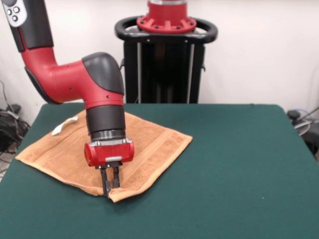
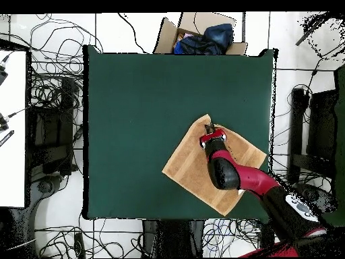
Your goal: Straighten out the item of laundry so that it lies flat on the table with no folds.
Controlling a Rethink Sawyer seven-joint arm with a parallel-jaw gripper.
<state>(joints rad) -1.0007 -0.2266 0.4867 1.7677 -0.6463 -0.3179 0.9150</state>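
The item of laundry (image 1: 55, 149), an orange-tan towel, lies spread as a diamond on the left part of the green table (image 1: 224, 164). Its white tag (image 1: 65, 124) sticks out along the far left edge. My gripper (image 1: 109, 191) slants down at the towel's near corner, its two fingers drawn close together on the cloth edge there. That corner looks slightly thick and lifted. From overhead, the towel (image 2: 189, 168) sits near the table's (image 2: 135, 101) lower right edge, and the gripper (image 2: 209, 127) is at the towel's upper corner.
A cardboard box (image 2: 202, 34) holding dark blue cloth stands on the floor beyond the table's top edge in the overhead view. Cables cover the floor around the table. The arm's wrist (image 1: 102, 74) hangs over the towel's middle.
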